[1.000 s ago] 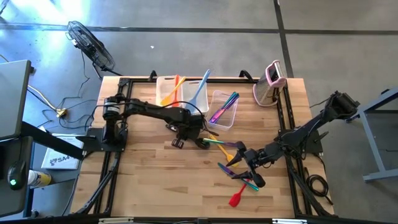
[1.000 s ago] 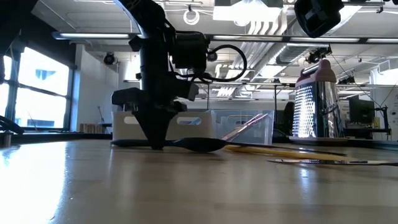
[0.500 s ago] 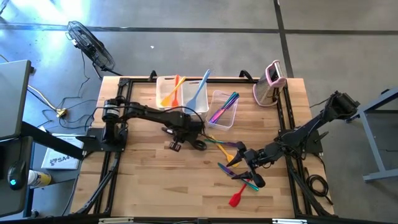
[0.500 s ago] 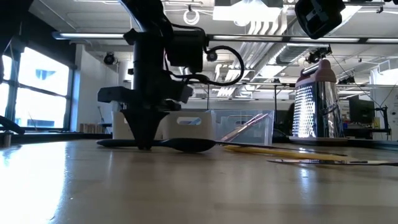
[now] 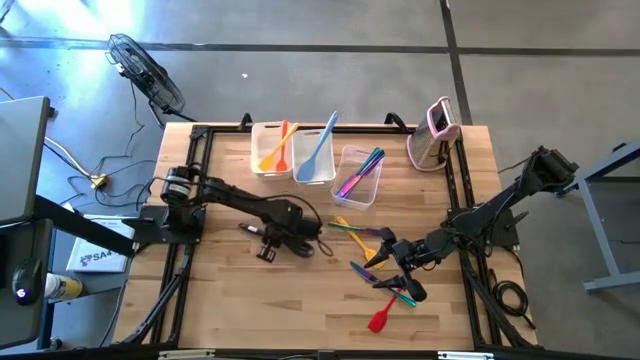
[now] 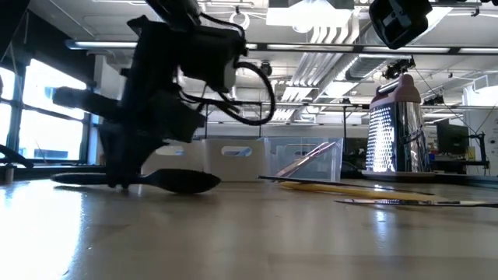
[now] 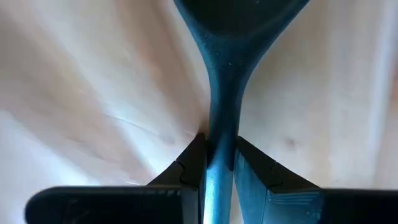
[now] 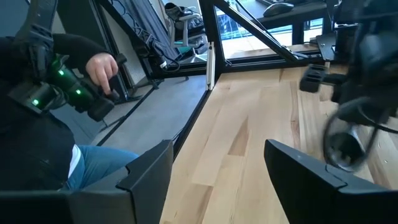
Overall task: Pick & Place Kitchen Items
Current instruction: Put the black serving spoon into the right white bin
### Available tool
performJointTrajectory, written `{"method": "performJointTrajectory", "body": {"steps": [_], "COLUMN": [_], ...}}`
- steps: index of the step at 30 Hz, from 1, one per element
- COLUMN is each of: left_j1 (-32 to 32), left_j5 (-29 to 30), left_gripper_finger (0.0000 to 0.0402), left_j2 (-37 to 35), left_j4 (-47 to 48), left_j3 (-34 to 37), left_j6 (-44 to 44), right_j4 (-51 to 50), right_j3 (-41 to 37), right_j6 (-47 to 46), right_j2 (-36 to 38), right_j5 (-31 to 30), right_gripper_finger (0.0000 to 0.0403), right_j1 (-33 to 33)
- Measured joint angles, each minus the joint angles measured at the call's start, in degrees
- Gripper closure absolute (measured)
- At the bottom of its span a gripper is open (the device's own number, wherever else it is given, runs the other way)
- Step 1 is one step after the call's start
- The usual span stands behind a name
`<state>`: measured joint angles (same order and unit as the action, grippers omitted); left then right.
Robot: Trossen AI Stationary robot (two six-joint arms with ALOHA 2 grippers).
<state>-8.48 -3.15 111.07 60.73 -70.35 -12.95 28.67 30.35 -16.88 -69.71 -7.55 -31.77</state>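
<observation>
Left wrist view: left gripper clenches a slim dark-teal plastic spoon by its neck against the wooden table; dragged low, it could twist free.

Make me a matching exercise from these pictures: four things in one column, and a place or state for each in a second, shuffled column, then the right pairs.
Things
1. left hand
2. right hand
3. light blue spatula
4. red spatula

Places or states
A. lies on the bare table nearest the front edge
B. open, holding nothing, over the scattered utensils
C. stands in the middle tub at the back
D. shut on the dark spoon's handle, low at the table

Pairs: 1-D, 2-B, 3-C, 4-A
</observation>
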Motion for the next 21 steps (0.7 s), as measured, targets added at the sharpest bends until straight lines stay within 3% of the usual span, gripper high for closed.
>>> {"method": "performJointTrajectory", "body": {"steps": [6,14,21], "left_j1": [-1.55,-5.41,-7.08], "left_j5": [-5.13,1.04,11.78], "left_gripper_finger": [0.0355,0.0355,0.0355], "left_j2": [-5.46,-12.53,-20.09], "left_j4": [1.23,0.71,-6.5], "left_j3": [0.12,0.07,-0.04], "left_j6": [8.22,15.18,22.6], "right_j4": [-0.02,0.03,0.09], "right_j3": [0.0,0.0,0.0], "right_j6": [0.0,-0.05,-1.31], "right_j2": [0.0,0.0,0.0], "right_j5": [0.22,0.2,0.18], "right_gripper_finger": [0.0156,0.0156,0.0156], "right_j1": [0.0,0.0,-0.11]}}
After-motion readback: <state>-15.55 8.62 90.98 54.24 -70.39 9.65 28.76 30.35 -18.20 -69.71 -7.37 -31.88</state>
